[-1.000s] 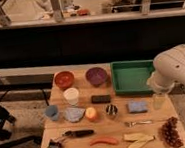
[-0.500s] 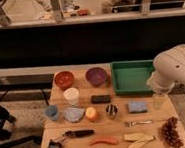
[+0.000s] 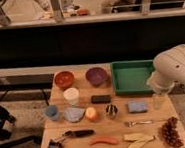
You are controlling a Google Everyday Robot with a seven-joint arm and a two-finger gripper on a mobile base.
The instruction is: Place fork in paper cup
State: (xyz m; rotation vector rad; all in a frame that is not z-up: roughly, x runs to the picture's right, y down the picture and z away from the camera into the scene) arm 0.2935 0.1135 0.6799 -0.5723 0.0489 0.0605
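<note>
The fork (image 3: pixel 139 123) is slim and silver. It lies flat on the wooden table (image 3: pixel 59 130), right of centre near the front, just above the banana pieces (image 3: pixel 139 140). The paper cup (image 3: pixel 71 96) is cream-white and stands upright in the left half of the table, in front of the red bowl (image 3: pixel 64 79). My white arm comes in from the right. The gripper (image 3: pixel 159 99) hangs over the table's right edge, up and to the right of the fork and far from the cup. It holds nothing that I can see.
A purple bowl (image 3: pixel 96 76) and a green tray (image 3: pixel 132 76) stand at the back. Mid-table are a black box (image 3: pixel 101 98), blue cup (image 3: pixel 51 112), grey cloth (image 3: pixel 74 114), peach (image 3: pixel 91 113), metal cup (image 3: pixel 111 110) and blue sponge (image 3: pixel 137 106). At the front are a black-handled tool (image 3: pixel 77 133), red pepper (image 3: pixel 104 141) and grapes (image 3: pixel 170 131).
</note>
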